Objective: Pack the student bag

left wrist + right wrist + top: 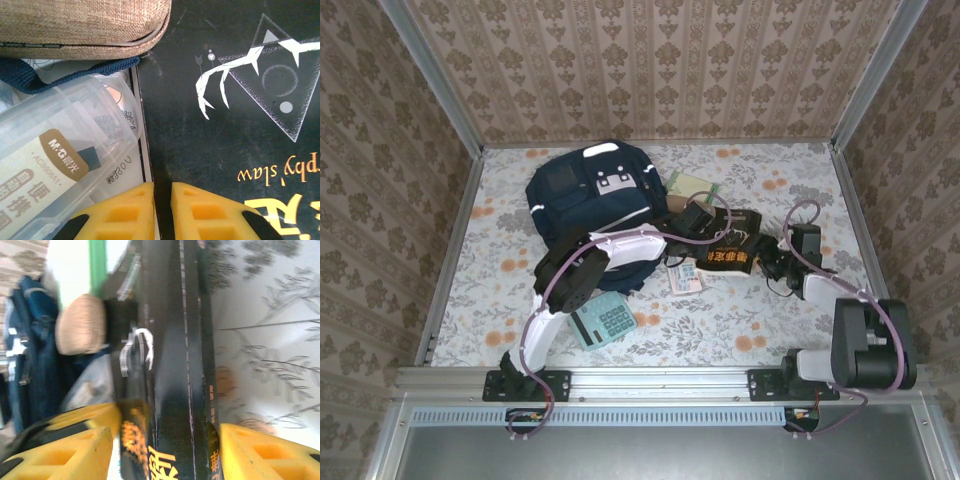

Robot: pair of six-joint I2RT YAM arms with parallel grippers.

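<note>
The student bag (592, 192), a navy backpack with white stripes, lies at the back left of the table; its blue fabric (25, 360) is at the left of the right wrist view. A black book (730, 252) with gold lettering lies to its right. My left gripper (698, 222) is at the book's left edge. Its yellow fingers (162, 190) are nearly together, over the edge of the black cover (225, 125). My right gripper (770, 262) straddles the book's thickness (175, 370). Its jaws (167, 432) are open: the right finger touches the book, the left stands a sliver off.
A beige fabric case (80, 22) and a clear plastic M&G box (60, 150) lie beside the book. A teal calculator (605, 320) sits near the left arm. A green notebook (695, 187) lies behind the book. A small packet (685, 278) sits in front of it.
</note>
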